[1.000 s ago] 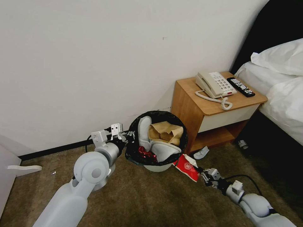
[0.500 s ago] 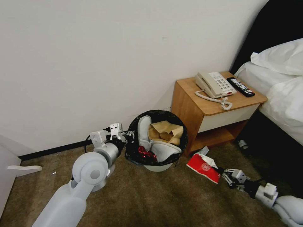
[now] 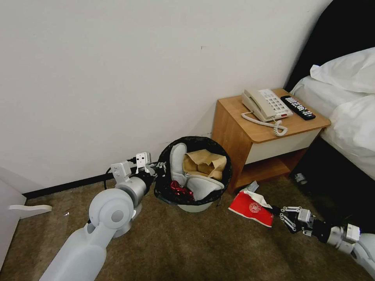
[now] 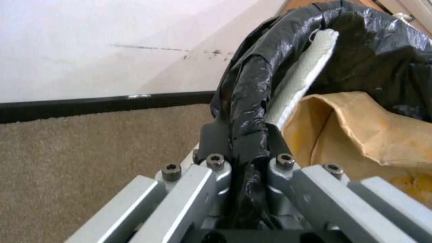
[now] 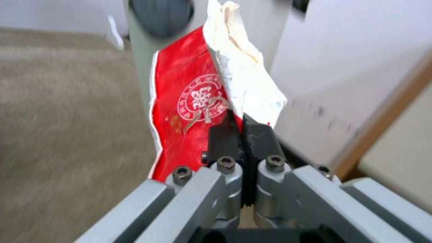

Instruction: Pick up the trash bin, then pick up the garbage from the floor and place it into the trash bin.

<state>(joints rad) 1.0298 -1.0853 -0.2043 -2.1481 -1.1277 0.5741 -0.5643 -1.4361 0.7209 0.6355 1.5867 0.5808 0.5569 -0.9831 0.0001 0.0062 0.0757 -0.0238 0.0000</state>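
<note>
While left gripper [image 4: 245, 158] is clamping trash bin [image 3: 194, 207] rim, right gripper [image 3: 278, 212] is pinching flattened red paper cup [image 3: 250, 207]; 2 slippers, bag binned, cup pending.

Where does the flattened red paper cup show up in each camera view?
Head view: the red paper cup is low, right of centre, between the trash bin and the right gripper.
Right wrist view: centre, pinched in that gripper's shut jaws.
Left wrist view: this one looks at the bin's bagged rim instead, clamped by the left gripper.
Shared landmark: the carpet.
</note>
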